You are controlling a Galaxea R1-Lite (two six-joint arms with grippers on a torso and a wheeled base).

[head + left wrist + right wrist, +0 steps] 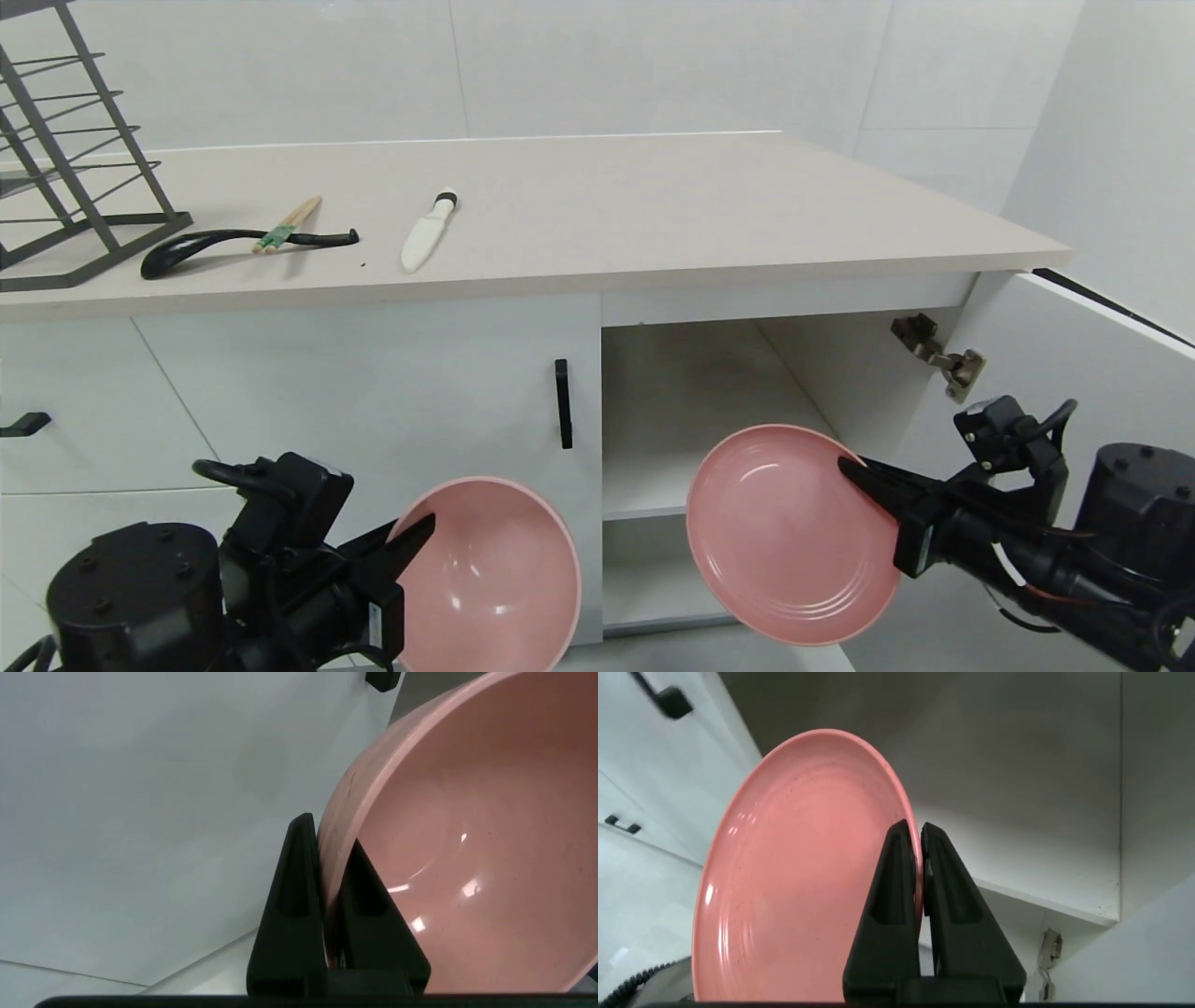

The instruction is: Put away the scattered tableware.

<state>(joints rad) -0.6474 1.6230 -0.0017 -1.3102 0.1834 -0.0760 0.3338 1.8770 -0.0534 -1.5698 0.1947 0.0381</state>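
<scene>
My left gripper is shut on the rim of a pink bowl, held on edge low in front of the closed cabinet door. The left wrist view has the bowl pinched between the two fingers. My right gripper is shut on the rim of a pink plate, held upright before the open cabinet. The plate is clamped at its edge in the right wrist view. On the countertop lie a black ladle, chopsticks and a white knife.
A black wire dish rack stands at the counter's far left. The open cabinet door swings out on the right beside my right arm. A closed door with a black handle is left of the opening.
</scene>
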